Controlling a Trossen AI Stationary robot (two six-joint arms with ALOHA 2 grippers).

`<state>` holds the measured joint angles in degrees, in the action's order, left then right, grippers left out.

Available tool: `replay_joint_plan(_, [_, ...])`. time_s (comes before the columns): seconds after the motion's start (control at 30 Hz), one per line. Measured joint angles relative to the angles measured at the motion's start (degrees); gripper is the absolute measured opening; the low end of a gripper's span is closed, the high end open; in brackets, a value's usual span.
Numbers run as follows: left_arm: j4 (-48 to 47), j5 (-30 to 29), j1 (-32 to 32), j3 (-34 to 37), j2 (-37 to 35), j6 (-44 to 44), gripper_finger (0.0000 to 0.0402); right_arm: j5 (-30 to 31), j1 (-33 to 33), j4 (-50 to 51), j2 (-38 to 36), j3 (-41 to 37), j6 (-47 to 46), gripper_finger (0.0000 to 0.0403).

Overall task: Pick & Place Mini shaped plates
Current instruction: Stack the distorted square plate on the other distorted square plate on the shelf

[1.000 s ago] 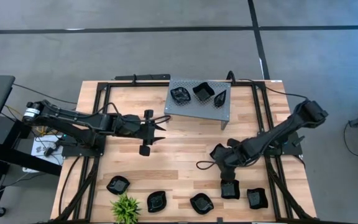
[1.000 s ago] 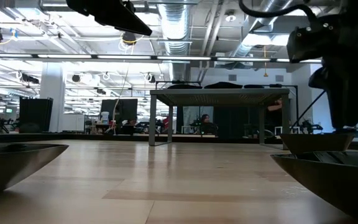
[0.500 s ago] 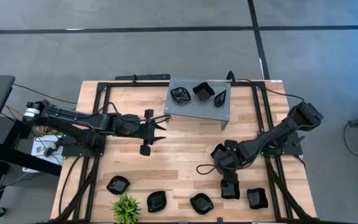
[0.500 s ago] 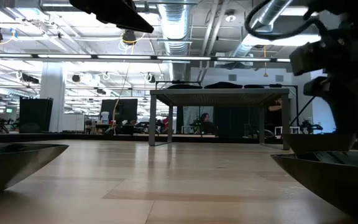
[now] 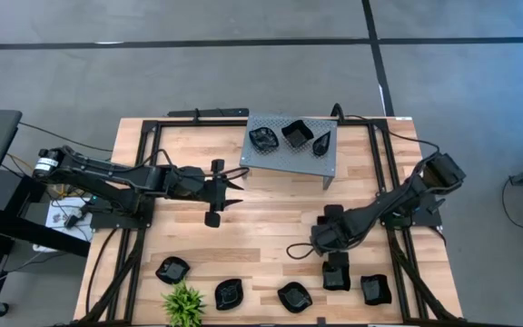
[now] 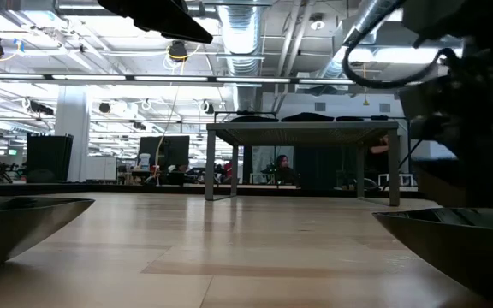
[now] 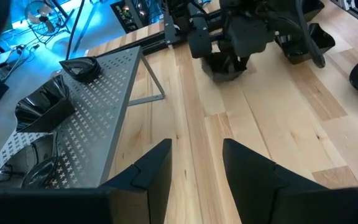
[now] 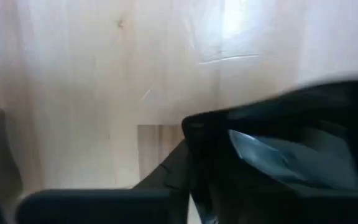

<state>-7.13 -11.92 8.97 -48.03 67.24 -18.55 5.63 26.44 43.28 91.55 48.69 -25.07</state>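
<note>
Operator: Where does the right gripper (image 5: 335, 264) stand?

Technician: Low over a mini shaped plate (image 5: 337, 282) in the near row on the counter (image 5: 271, 227), right of centre. Five more plates lie along that near edge, and three rest on the grey shelf (image 5: 289, 161) at the far side. The jaws are closing on the plate.

Operator: How is the grasp done well?

Technician: Place one jaw inside the rim and one outside, then close firmly. The surface looks glossy, so a shallow grip may slip. Lift straight up, clear of the neighbouring plate (image 5: 374, 289).

Operator: And the left gripper (image 7: 197, 144)?

Technician: It waits mid-counter beside the shelf, jaws apart and empty.

Operator: Which view adds detail?

Technician: The high view hides the rim under the wrist. The right wrist view shows it close up (image 8: 291, 155).
</note>
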Motion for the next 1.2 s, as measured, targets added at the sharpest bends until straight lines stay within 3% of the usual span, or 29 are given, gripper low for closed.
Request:
replay_joint_plan(0.1, [0.17,0.0,-0.01,0.0,0.0,0.0,0.0145,-0.91,-0.54,2.33,-1.72,2.12,-0.29,0.0005])
replay_joint_plan(0.33, [0.69,0.0,-0.01,0.0,0.0,-0.02,0.0145,0.18,-0.7,13.02,-6.45,11.36,5.84,0.0003])
replay_joint_plan(0.53, [1.2,0.02,-0.02,0.0,0.0,-0.02,0.0145,13.25,-0.7,20.15,-9.05,21.11,29.02,0.0002])
replay_joint_plan(0.7, [1.27,0.02,-0.02,0.0,0.0,-0.02,0.0145,29.19,-2.17,20.35,-10.94,28.06,52.66,0.0004])
replay_joint_plan(0.8, [1.63,0.02,-0.02,0.0,0.0,-0.02,0.0145,32.98,-6.9,19.55,-11.84,30.46,63.75,0.0002])
replay_joint_plan(1.03, [1.87,0.02,-0.02,0.01,0.0,-0.04,0.0145,31.64,-25.25,14.41,-12.01,30.83,78.13,0.0002])
replay_joint_plan(1.2, [2.03,0.02,-0.02,0.02,0.0,-0.04,0.0145,24.17,-35.62,10.72,-10.06,30.86,85.51,0.0002])
